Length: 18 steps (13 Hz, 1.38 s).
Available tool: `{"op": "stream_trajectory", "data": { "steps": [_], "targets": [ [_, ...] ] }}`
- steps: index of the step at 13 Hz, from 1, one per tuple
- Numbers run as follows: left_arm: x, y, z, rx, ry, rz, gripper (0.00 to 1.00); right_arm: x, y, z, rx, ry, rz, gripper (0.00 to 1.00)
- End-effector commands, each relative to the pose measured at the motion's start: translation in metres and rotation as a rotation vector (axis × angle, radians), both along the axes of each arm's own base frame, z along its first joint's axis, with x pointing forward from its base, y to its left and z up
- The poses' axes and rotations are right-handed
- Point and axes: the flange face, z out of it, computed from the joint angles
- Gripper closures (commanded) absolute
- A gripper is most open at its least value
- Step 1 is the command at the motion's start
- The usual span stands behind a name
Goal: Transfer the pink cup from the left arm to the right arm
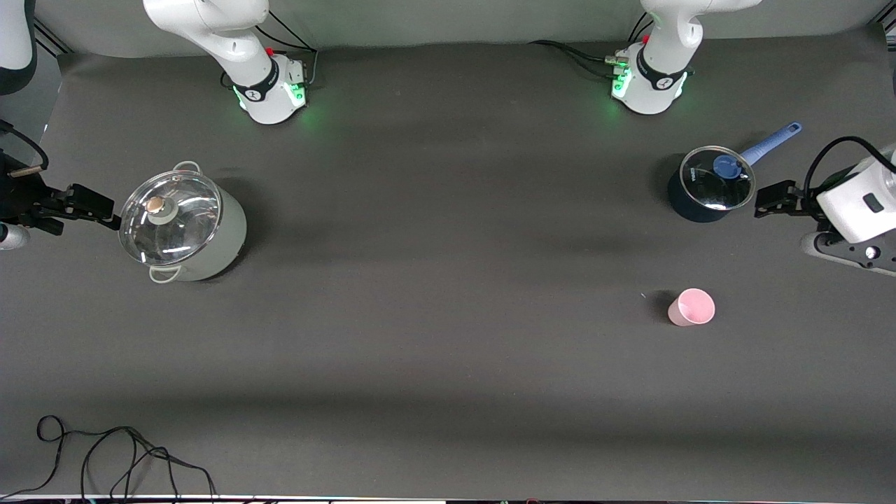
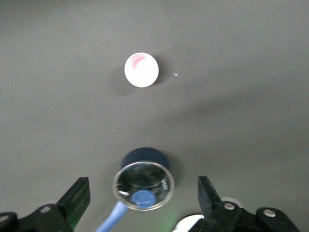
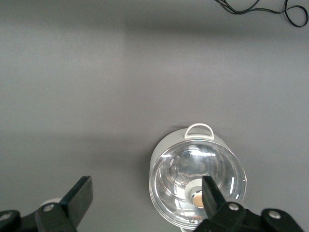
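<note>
The table [image 1: 448,364] is lying dark and matte, the big white lidded pot [image 1: 183,222] sitting at the right arm's end, the right gripper [image 3: 145,198] hanging wide over it. The left gripper [image 2: 144,195] is hovering, jaws spread, over the small blue saucepan [image 1: 710,183]. Nearer the camera, the pink cup [image 1: 691,307] is standing upright: small, pale, tapered, untouched.
</note>
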Motion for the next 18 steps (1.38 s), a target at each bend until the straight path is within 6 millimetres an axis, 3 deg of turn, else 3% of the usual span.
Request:
{"op": "stream_trajectory", "data": {
  "steps": [1, 3, 6, 8, 12, 18],
  "targets": [
    [0.0, 0.029, 0.001, 0.014, -0.001, -0.248, 0.01, 0.001, 0.003, 0.005, -0.015, -0.009, -0.017, 0.0],
    [0.009, 0.052, -0.006, -0.01, -0.017, -0.428, 0.01, 0.001, 0.003, 0.005, -0.013, -0.009, -0.017, 0.0],
    [0.018, 0.07, -0.007, -0.046, -0.064, -0.671, 0.01, 0.001, 0.004, 0.005, -0.011, -0.009, -0.016, 0.0],
    [0.024, 0.072, -0.004, -0.095, -0.12, -0.832, 0.01, 0.001, 0.003, 0.005, -0.011, -0.009, -0.018, 0.0],
    [0.032, 0.103, -0.013, -0.238, -0.249, -0.928, 0.01, 0.001, 0.004, 0.004, -0.011, -0.007, -0.016, 0.0],
    [0.04, 0.183, -0.082, -0.509, -0.431, -1.021, 0.02, 0.001, 0.003, 0.005, -0.011, -0.009, -0.018, 0.0]
  ]
}}
